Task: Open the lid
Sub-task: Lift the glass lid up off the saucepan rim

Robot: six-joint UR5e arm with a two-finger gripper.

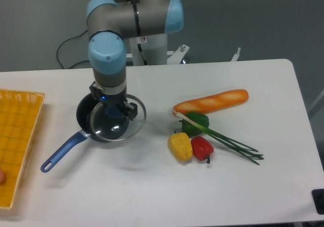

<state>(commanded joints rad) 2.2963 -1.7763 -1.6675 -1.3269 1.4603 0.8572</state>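
The lid (117, 120) hangs over the right side of the saucepan (86, 117), held by its knob in the gripper (113, 108). If the hold slips, the glass could drop and bang the pan or table (243, 186).

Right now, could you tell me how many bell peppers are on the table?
3, all clustered right of the saucepan: a green pepper just below the baguette, a yellow pepper in front of it, and a red pepper touching the yellow one's right side. None appear hidden.
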